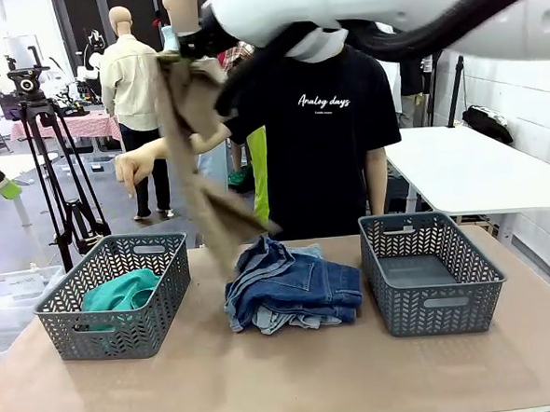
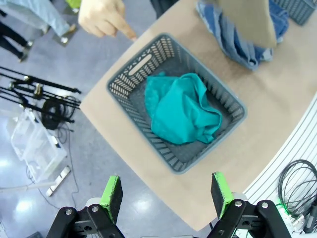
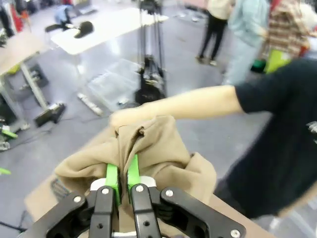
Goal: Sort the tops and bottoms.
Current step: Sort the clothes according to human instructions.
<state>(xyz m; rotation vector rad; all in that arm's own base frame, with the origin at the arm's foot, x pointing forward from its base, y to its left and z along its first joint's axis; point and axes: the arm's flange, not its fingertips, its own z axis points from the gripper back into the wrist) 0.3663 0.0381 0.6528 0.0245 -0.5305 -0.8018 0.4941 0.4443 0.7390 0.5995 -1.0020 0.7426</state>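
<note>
Shirt of tan khaki cloth (image 1: 181, 128) hangs above brown surface (image 1: 267, 375).
Right gripper (image 3: 123, 166) jaws pinch it; left gripper (image 2: 166, 181) jaws stand wide, empty.

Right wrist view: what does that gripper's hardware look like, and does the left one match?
Right gripper: black linkage fingers with silver pins, tipped with bright green pads. Left gripper is the same build. In the front view, the right arm is glossy white with a thick black cable along it.
</note>
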